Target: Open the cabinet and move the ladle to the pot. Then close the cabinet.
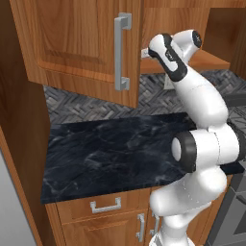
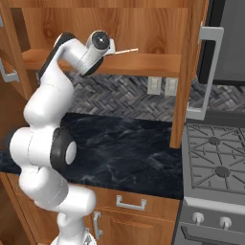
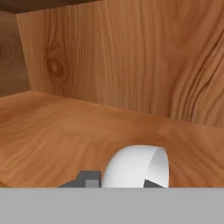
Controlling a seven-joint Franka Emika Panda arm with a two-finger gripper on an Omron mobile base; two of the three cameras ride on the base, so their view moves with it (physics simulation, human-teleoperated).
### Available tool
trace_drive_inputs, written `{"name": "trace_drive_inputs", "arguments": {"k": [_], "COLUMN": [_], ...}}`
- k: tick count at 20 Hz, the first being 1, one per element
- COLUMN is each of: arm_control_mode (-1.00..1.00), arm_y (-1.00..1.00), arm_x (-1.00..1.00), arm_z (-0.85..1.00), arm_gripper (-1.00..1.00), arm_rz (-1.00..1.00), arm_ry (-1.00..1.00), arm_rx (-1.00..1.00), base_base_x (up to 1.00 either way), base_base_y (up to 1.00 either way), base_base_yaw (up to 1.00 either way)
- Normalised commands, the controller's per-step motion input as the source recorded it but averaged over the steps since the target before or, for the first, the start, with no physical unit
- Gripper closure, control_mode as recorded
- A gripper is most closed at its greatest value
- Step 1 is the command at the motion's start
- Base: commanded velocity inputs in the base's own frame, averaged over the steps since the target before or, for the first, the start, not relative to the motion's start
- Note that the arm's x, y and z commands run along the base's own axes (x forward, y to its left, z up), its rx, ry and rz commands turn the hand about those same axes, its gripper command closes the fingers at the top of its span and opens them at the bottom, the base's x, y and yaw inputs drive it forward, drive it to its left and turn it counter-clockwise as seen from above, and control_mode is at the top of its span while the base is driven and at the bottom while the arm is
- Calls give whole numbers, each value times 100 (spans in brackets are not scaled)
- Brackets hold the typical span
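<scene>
clamped gripper (image 2: 114, 50) inside cabinet (image 1: 72, 43), on ladle (image 3: 138, 168) bowl end just above cabinet floor. probably light, rigid, smooth and slip-prone; long handle (image 2: 127, 50) likely levers, so firm hold.

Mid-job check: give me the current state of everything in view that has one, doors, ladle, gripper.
Tall reddish-brown wood wall cabinet: both doors swung open.
White-bowled ladle with thin pale handle: inside the cabinet, bowl low over its floor.
Gripper: shut on the ladle, reaching into the cabinet.
Low base cabinet drawers: closed.
</scene>
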Motion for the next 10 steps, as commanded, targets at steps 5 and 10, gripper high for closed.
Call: {"name": "trace_drive_inputs", "arguments": {"k": [5,10], "arm_control_mode": [-100,-100], "arm_y": [-7,-9], "arm_x": [-100,-100], "arm_z": [7,12], "arm_gripper": [100,100], "arm_rz": [0,0], "arm_ry": [0,3], "arm_rx": [-1,0], "base_base_x": [0,0], "base_base_y": [0,0], "base_base_yaw": [0,0]}}
